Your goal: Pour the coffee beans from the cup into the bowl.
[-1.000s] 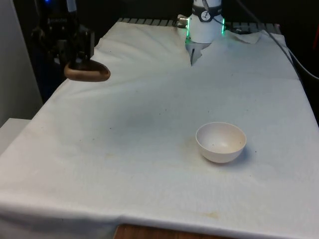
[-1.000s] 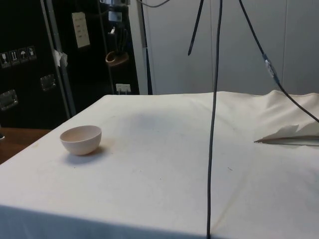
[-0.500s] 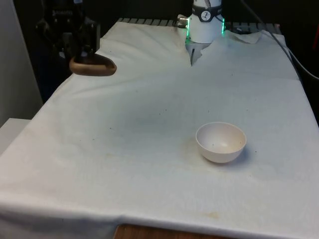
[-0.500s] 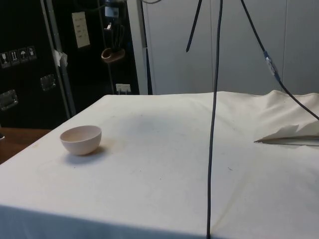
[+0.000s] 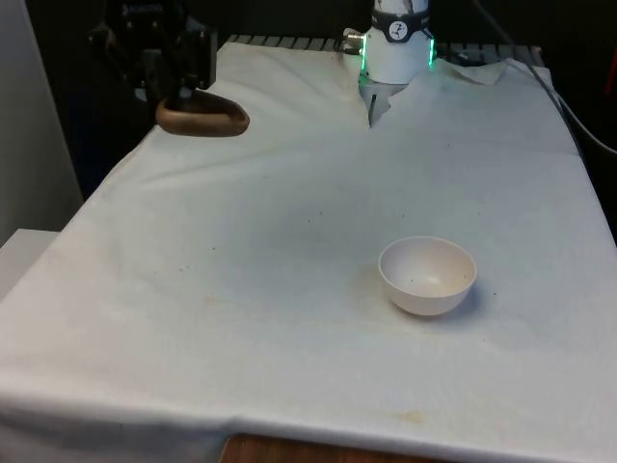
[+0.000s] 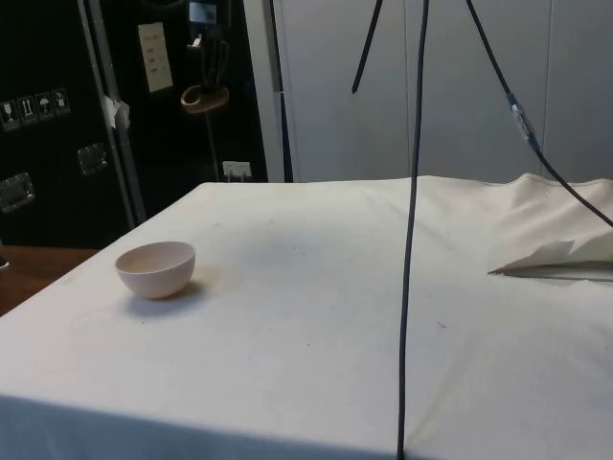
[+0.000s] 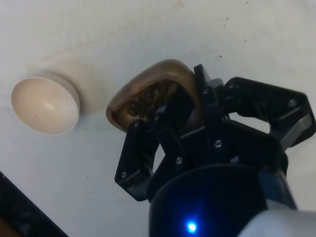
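A brown wooden cup hangs in the air above the table's far corner at the front view's left, held by my black gripper, which is shut on its rim. In the wrist view the cup holds dark coffee beans, with one finger inside the rim and one outside. In the side view the cup hangs high against the dark cabinets. An empty cream bowl stands on the white cloth towards the front view's right, well away from the cup; it shows too in the side view and the wrist view.
A black cable hangs down across the side view. The cloth is rumpled near the robot's base. The table's edge runs below the cup at the front view's left.
The gripper has carried the cup up and towards the front view's right, from off the table's edge to above its far corner. The bowl has stayed put.
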### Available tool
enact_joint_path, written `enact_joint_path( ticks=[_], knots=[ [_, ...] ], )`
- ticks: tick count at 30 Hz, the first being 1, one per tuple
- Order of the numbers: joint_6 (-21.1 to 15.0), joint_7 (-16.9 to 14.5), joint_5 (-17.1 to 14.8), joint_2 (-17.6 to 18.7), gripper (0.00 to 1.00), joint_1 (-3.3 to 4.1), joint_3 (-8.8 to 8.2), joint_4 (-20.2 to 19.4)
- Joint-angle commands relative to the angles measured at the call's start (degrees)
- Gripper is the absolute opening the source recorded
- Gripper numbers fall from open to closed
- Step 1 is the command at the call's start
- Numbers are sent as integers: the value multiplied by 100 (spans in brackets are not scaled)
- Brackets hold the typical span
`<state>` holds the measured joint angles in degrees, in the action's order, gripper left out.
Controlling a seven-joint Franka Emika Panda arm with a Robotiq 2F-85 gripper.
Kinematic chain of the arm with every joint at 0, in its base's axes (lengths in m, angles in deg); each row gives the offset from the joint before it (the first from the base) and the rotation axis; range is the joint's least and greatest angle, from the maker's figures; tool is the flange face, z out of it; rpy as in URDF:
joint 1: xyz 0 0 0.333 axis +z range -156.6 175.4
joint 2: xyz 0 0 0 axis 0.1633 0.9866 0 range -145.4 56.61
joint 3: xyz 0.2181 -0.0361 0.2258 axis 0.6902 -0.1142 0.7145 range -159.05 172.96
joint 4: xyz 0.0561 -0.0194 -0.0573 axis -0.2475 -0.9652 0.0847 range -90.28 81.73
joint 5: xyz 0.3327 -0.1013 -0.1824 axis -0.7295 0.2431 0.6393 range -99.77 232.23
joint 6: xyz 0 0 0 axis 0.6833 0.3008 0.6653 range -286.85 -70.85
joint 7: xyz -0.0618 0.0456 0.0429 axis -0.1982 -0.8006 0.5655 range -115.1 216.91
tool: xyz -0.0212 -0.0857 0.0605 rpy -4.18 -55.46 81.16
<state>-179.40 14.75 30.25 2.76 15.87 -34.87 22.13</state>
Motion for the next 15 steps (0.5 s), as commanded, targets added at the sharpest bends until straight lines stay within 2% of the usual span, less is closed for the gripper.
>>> enact_joint_path(
  ticks=[1,2,9,10,11,15],
  knots=[
    [6,17,11,-6,1,17,0,0],
    [-80,29,80,-138,1,149,-63,-195],
    [-74,166,264,-143,1,252,-57,-160],
    [17,178,235,-52,1,160,11,0],
    [-74,212,338,-149,1,286,-52,-149],
    [-74,298,481,-149,1,344,-34,-138]
  ],
)
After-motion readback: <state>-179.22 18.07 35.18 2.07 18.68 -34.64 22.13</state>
